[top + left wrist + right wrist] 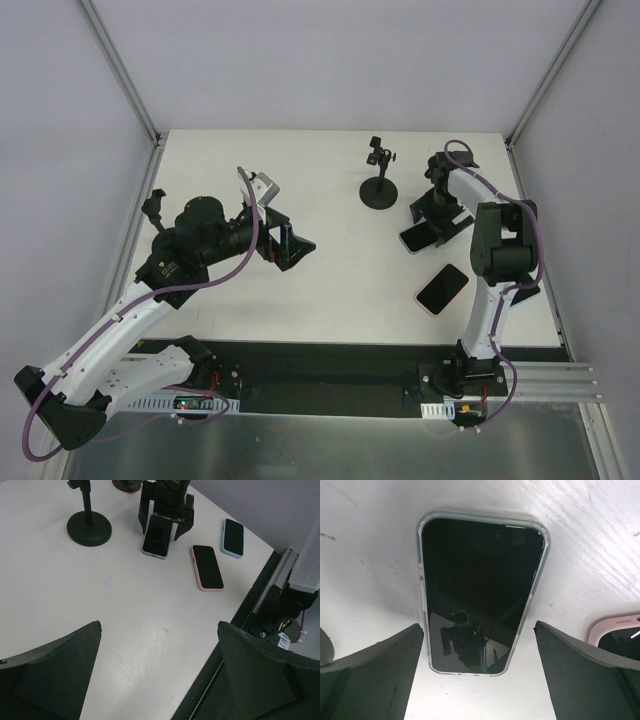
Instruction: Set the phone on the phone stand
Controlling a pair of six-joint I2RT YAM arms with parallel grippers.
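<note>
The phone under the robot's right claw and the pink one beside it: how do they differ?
The clear-cased phone has a see-through grey rim; the pink phone has a pink one. The clear-cased phone lies between the open fingers of the right gripper; the pink phone lies apart, with nothing over it. Both lie flat, dark screens up.

The phone (482,595) showed a glossy black screen in a clear plastic case; the white tabletop (590,540) looked matt and finely grained; the phone stand (89,527) was matt black.
</note>
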